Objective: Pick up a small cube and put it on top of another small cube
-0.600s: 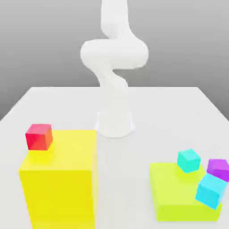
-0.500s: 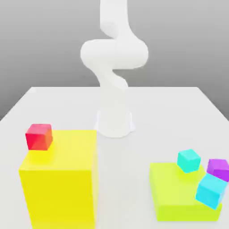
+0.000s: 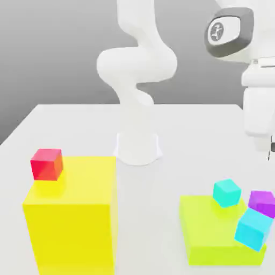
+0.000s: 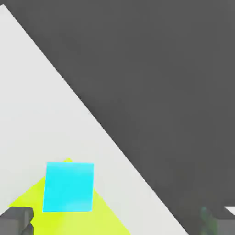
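Gripper [image 3: 270,153] now hangs at the exterior view's right edge, above the purple cube [image 3: 262,203]; it wasn't in frame half a second ago. In the hand view the fingertips [image 4: 16,219] sit far apart with nothing between them, so it's spread wide and empty.

Cubes haven't moved since the earlier frames. Purple cube sits at the far right, just off the lime slab [image 3: 215,232], just beside the teal cube [image 3: 226,192], which rests on the slab's far part. A larger cyan cube [image 3: 251,229] leans tilted on the slab's near right corner, right below the purple one.

Well apart, left: a red cube [image 3: 46,164] on the tall yellow block [image 3: 75,215]. Arm base [image 3: 138,145] stands mid-table [image 3: 198,134], farther back.
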### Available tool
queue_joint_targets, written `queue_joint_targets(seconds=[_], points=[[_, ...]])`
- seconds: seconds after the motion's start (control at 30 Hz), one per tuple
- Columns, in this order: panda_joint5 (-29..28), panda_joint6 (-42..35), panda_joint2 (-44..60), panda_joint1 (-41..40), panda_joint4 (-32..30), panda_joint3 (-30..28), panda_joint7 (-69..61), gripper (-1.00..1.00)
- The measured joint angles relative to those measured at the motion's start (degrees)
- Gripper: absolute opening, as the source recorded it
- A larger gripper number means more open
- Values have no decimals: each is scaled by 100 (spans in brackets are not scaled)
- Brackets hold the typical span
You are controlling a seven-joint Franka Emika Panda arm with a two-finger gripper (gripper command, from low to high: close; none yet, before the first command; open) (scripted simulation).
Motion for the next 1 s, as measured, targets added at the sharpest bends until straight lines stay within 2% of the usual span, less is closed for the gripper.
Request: queue_joint_targets(seconds=[0.23,0.4,0.43,0.63,0.7,0.83,1.0], points=[[-66,649,1372,601,-343,472,-829,0],[-780,1326,2333,1171,-193,-122,-393,0],[-930,1461,2513,1310,-153,-291,-282,-100],[-1016,1524,2603,1375,-133,-371,-217,-100],[-861,1394,2429,1249,-173,-212,-332,-100],[-162,877,1714,891,-343,291,-859,-100],[121,-271,963,970,-657,401,-369,-100]])
